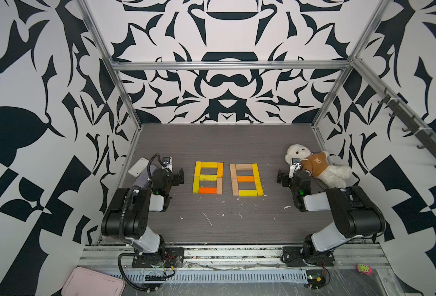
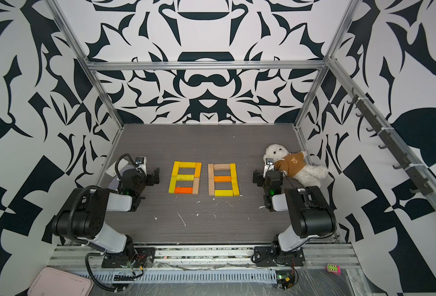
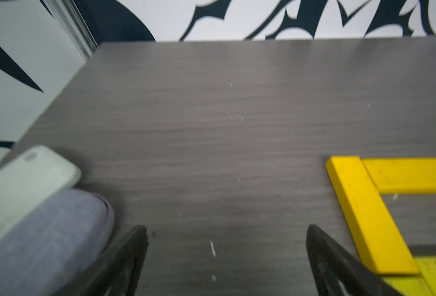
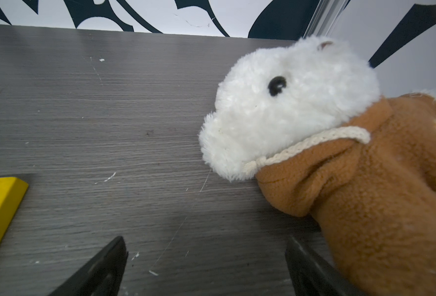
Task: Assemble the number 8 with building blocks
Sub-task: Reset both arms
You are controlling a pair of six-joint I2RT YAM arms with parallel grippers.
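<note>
Centrally on the surface (image 1: 211, 143) you find the building blocks (image 1: 208, 177), laid flat as two closed figure-eight outlines, side by side and apart.

- Left outline (image 1: 196, 176): yellow planks form the left side, top and middle bar. An orange plank forms the upper right, a tan plank the lower right and an orange plank the base.
- Right outline (image 1: 247, 192): tan planks form the left side and top. Yellow planks form the right side and base, and an orange plank forms the middle bar.

Observe the left tool (image 1: 181, 176) just left of the left outline. It is released, jaws spread wide with nothing between them. In the left wrist view its fingers (image 3: 135, 251) straddle bare surface, with a yellow corner beside one finger.

Observe the right tool (image 1: 279, 176) just right of the right outline, also released and empty.

A plush bear (image 1: 317, 166) in a brown hoodie lies right of that tool, near the right wall. A white case (image 1: 138, 166) overlaps a grey case (image 1: 141, 180) at the left edge of the surface.
</note>
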